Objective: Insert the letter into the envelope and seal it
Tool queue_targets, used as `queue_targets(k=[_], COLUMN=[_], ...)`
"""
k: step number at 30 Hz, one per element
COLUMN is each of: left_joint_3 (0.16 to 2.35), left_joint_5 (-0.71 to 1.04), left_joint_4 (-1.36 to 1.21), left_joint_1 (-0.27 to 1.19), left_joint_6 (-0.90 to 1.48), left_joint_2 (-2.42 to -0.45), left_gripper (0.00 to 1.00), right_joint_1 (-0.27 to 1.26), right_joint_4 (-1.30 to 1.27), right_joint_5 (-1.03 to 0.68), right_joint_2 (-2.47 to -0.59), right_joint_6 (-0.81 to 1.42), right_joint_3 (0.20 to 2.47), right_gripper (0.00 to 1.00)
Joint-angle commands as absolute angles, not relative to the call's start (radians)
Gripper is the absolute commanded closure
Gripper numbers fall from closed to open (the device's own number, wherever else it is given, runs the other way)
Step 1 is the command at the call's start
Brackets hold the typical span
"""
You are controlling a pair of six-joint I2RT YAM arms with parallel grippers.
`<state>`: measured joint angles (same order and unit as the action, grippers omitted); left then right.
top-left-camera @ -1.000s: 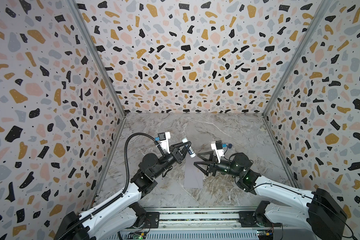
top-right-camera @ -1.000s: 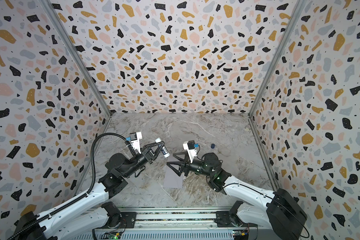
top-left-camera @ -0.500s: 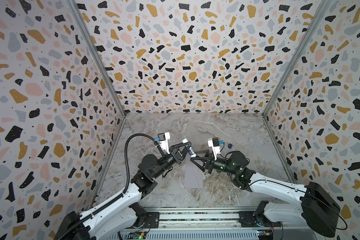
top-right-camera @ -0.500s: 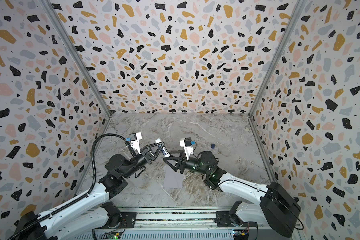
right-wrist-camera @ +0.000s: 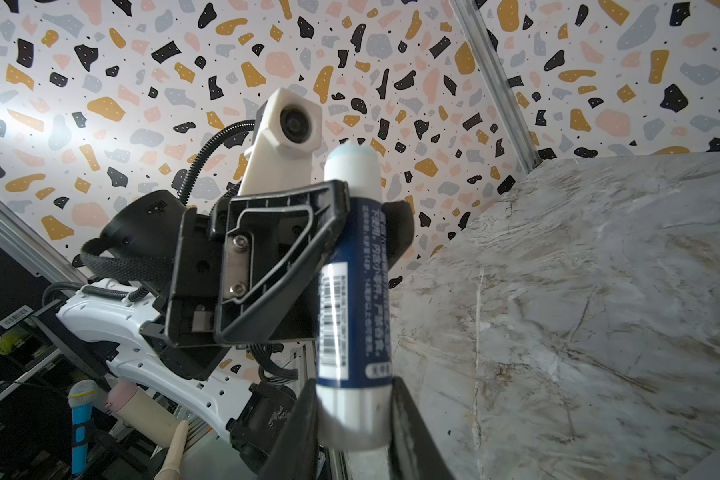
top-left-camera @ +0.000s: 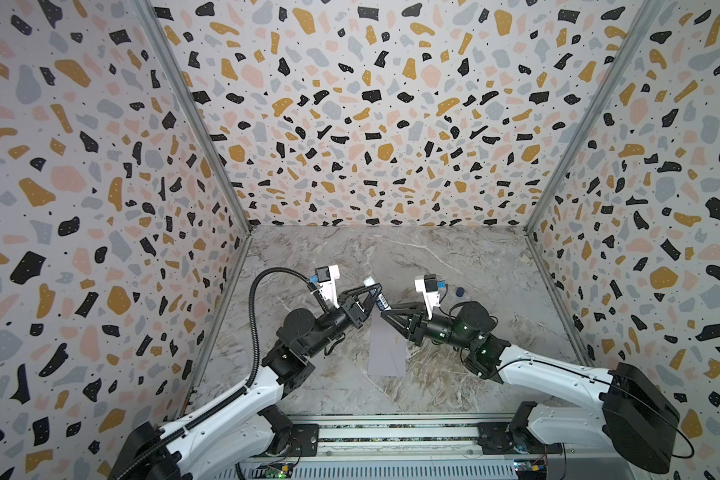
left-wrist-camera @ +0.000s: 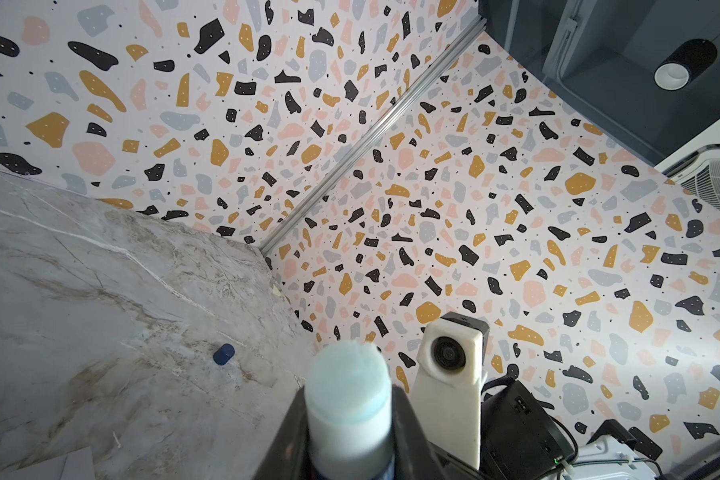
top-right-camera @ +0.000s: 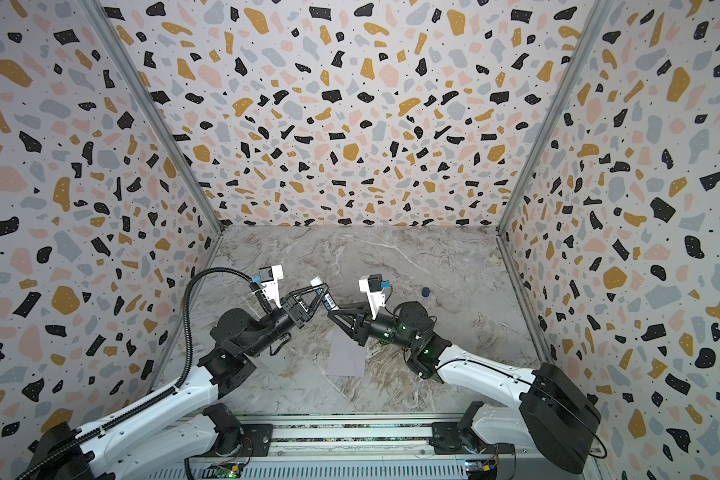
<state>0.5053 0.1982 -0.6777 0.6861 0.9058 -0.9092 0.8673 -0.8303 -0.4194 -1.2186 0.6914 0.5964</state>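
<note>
Reaching toward the middle from the left, the left pincer pinches an uncapped glue stick around its upper part, just below the pale blue-white tip, which the left wrist view shows close up. The stick hangs in the air, tilted, its dark blue barcoded body running down from that grip. Beneath it, the envelope lies flat on the marble table, lengthwise away from the robot, with its far end hidden under the two pincers, so I cannot tell how the flap lies. From the right, the right pincer meets the stick's lower end; in the right wrist view its fingers press against both sides of the white base. Farther right, well apart from the envelope, a small dark blue cap lies on the table.
</note>
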Motion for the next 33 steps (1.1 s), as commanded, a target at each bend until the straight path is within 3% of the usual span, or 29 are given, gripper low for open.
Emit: queue_targets(k=[1,9,18,27,33], left_joint_3=[0.499,0.504,0.500,0.499,0.499], left_joint_5=[0.193,0.173,0.162,0.164,0.160], left_joint_4=[-0.697,-0.632,-0.612,-0.620,-0.618], left_joint_1=[0.681,0.681,0.681,0.681,0.681], left_joint_6=[0.853,0.803,0.791,0.796,0.796], left_joint_2=[-0.898,-0.898,-0.904,-0.919,-0.916], left_gripper=[1.00,1.00,1.00,1.00,1.00], right_joint_1=[0.871,0.926,1.134,1.330,1.379], right_joint_4=[-0.773,-0.502,-0.364,-0.493,-0.619], right_joint_5=[-0.374,-0.128,0.402,0.849,0.967], right_joint_2=[-1.203,-1.180,-1.203,-1.367,-1.458], right_joint_6=[0.666,0.483,0.158,-0.288,-0.466], right_joint_3=[0.657,0.763,0.887,0.966,0.969], right_gripper=[0.95,1.00,1.00,1.00,1.00])
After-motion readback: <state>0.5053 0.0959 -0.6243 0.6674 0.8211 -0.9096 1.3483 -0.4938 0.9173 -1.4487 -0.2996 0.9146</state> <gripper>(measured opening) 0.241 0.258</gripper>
